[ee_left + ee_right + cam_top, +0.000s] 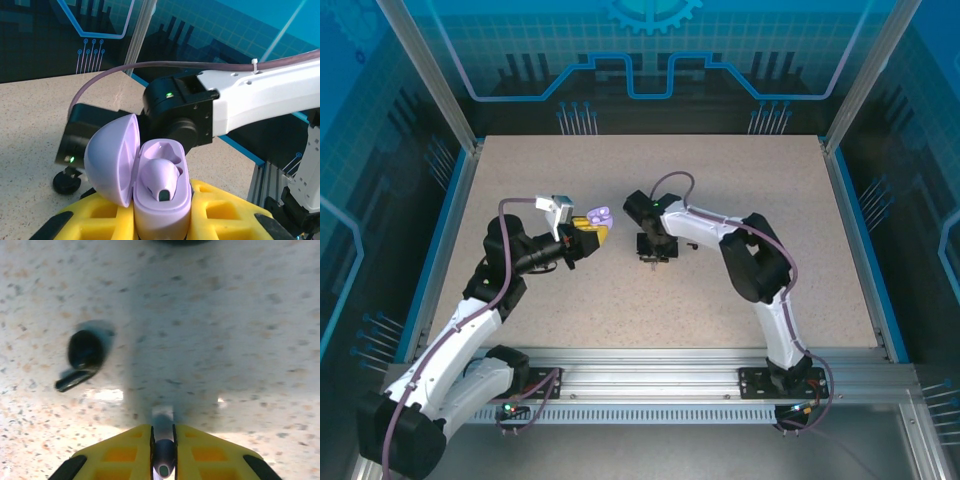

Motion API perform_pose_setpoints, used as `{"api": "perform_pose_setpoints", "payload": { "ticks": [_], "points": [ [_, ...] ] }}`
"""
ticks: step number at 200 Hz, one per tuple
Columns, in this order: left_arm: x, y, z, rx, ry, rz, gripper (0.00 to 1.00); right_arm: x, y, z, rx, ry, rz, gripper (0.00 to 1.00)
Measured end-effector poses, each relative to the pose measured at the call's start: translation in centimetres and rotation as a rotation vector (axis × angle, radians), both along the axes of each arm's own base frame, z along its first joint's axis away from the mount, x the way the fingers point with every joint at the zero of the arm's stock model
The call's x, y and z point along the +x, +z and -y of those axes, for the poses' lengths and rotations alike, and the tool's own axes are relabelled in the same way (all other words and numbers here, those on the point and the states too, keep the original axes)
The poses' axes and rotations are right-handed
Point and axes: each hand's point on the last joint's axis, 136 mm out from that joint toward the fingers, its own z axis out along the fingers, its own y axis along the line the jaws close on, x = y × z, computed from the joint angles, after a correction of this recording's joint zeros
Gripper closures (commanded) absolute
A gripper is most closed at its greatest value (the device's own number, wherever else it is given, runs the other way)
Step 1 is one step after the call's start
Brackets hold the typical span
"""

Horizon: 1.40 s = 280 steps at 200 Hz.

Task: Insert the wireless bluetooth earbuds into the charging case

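Note:
The charging case (pixel 162 207) is lilac, not black. It stands upright between the yellow pads (pixel 222 212) of my left gripper (pixel 162 222), which is shut on it. Its lid (pixel 110 160) hangs open to the left. One lilac earbud (pixel 160 177) sits in the near socket, and the far socket (pixel 167 149) is empty. From above, the case (pixel 599 215) is held off the table by the left gripper (pixel 590 232). My right gripper (pixel 163 462) is shut on a second earbud (pixel 163 455), dark in shadow, low over the table. It (pixel 653 256) points down, right of the case.
A small black round piece with a short stem (pixel 84 352) lies on the speckled table, left of the right fingers. The right arm's wrist block (pixel 182 112) hangs just behind the open case. Aluminium posts and blue walls ring the table (pixel 750 300).

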Motion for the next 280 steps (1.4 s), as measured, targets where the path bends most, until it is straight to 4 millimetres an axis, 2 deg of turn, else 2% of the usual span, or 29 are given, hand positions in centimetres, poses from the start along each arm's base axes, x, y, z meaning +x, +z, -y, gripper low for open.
{"api": "perform_pose_setpoints", "payload": {
  "ticks": [51,102,152,204,280],
  "points": [
    [0.3,-0.5,0.1,0.005,0.0,-0.018,0.91,2.1,1.5,3.3,0.067,-0.046,0.082,0.83],
    [0.5,-1.0,0.2,0.009,-0.001,-0.033,0.91,4.0,0.9,6.0,0.078,-0.079,0.102,0.81],
    [0.6,-1.0,0.2,0.009,-0.001,-0.034,0.92,3.7,-0.7,6.4,0.039,-0.048,0.053,0.74],
    [0.6,-1.0,0.2,0.009,-0.001,-0.035,0.92,3.2,-0.5,6.7,0.01,-0.006,0.014,0.62],
    [0.6,-1.0,0.2,0.009,-0.001,-0.034,0.92,3.4,-0.7,6.6,-0.038,0.087,-0.051,0.67]
  ]
}}
